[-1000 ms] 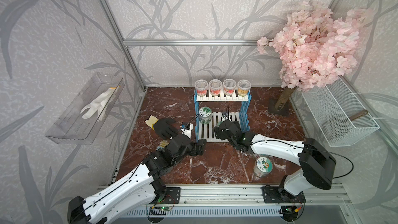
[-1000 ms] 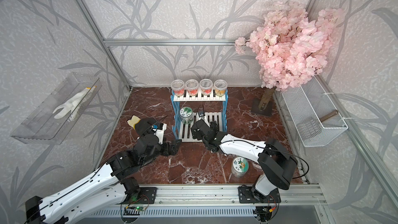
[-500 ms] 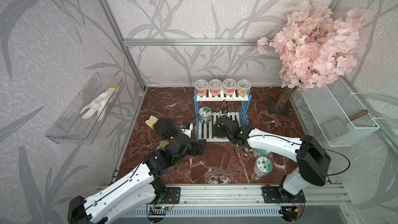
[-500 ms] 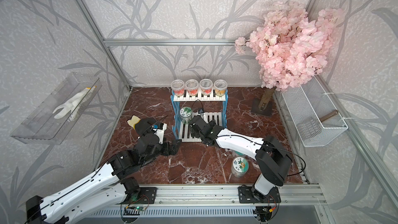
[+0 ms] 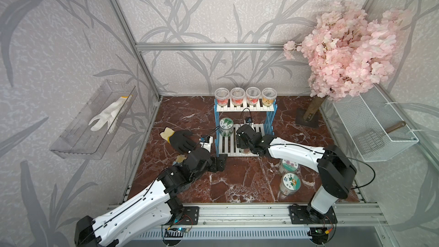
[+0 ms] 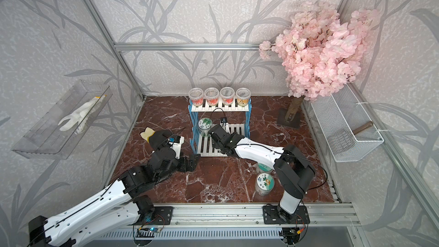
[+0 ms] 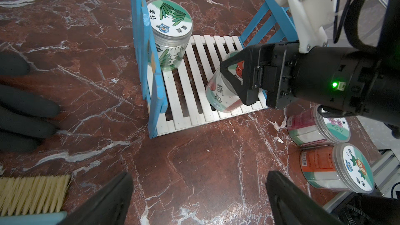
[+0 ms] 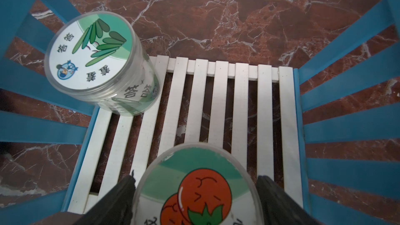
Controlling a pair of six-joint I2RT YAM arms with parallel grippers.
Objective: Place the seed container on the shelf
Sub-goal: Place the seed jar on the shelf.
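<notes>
Right wrist view: the right gripper [image 8: 194, 177] straddles the tomato-lidded seed container [image 8: 201, 191] at the near edge of the lower tier of the shelf [image 8: 242, 96], probably to seat it squarely. Whether the jaws pinch it I cannot tell. The left gripper [image 7: 199, 180] hangs open, empty.

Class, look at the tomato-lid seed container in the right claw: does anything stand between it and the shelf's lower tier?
Nothing visible does. The tomato-lid seed container sits tilted in the right claw, over bare white slats of the shelf. The green-lid jar stands apart in a corner of that tier.
</notes>
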